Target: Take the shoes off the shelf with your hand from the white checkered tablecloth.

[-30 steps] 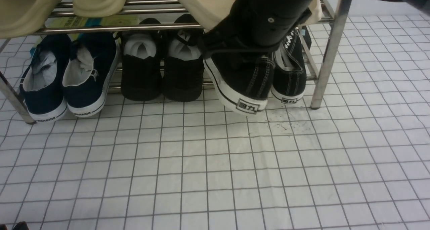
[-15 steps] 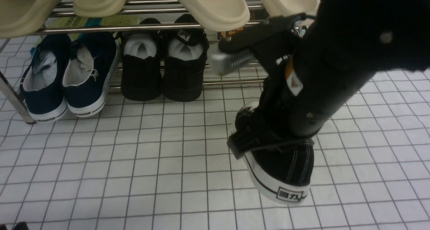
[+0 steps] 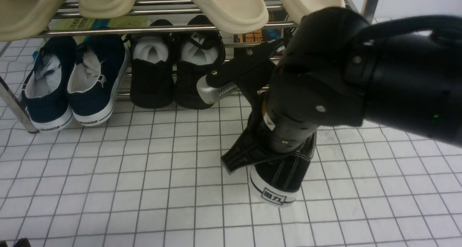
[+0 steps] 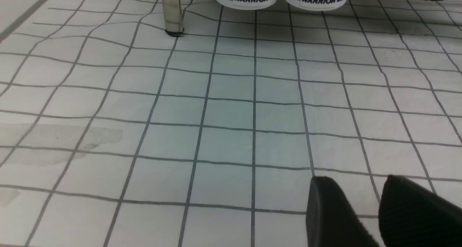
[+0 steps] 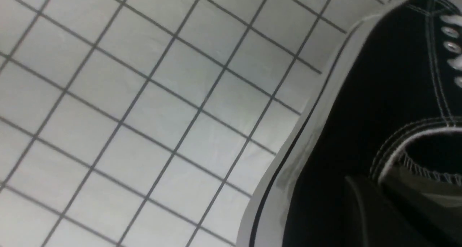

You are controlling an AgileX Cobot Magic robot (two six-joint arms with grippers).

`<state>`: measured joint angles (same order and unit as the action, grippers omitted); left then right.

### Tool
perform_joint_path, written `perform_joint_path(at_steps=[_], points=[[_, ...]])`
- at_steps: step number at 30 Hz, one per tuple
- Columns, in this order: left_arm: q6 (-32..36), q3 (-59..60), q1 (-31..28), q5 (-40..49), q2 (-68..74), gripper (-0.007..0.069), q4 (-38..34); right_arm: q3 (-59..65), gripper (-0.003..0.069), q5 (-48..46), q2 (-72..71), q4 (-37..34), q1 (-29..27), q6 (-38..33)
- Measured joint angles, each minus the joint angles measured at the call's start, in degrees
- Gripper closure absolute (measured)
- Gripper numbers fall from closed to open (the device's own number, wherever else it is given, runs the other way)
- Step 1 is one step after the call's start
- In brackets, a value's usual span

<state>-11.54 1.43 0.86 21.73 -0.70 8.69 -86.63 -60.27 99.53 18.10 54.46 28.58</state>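
- My right gripper (image 3: 260, 155) is clenched on the collar of one black canvas lace-up sneaker with a white rubber sole (image 3: 279, 178). Pinching the rim gives a firm hold on soft canvas, I judge.
- That sneaker is at lower centre of the front view, clear of the chrome round-bar shoe rack (image 3: 144, 29) and over the white checkered tablecloth (image 3: 144, 189). I cannot tell whether its sole touches.
- Its partner is hidden behind my arm.
- My left gripper (image 4: 371, 203) hovers low over the cloth, fingers slightly parted and empty.
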Motion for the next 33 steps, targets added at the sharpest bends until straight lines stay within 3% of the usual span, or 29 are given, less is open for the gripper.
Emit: perform_joint_path(at_steps=[6, 27, 30, 33], points=[[0.00, 0.00, 0.00, 0.00, 0.00, 0.0385, 0.00, 0.06, 0.0645, 2.76, 2.88, 3.65, -0.36, 1.61], [0.00, 0.00, 0.00, 0.00, 0.00, 0.0385, 0.00, 0.06, 0.0631, 8.75, 7.87, 1.31, -0.32, 4.15], [0.00, 0.00, 0.00, 0.00, 0.00, 0.0385, 0.00, 0.06, 0.0600, 9.44, 8.99, -0.28, -0.20, 4.70], [0.00, 0.00, 0.00, 0.00, 0.00, 0.0385, 0.00, 0.01, 0.0502, 9.80, 9.50, -2.46, -0.20, 4.78]])
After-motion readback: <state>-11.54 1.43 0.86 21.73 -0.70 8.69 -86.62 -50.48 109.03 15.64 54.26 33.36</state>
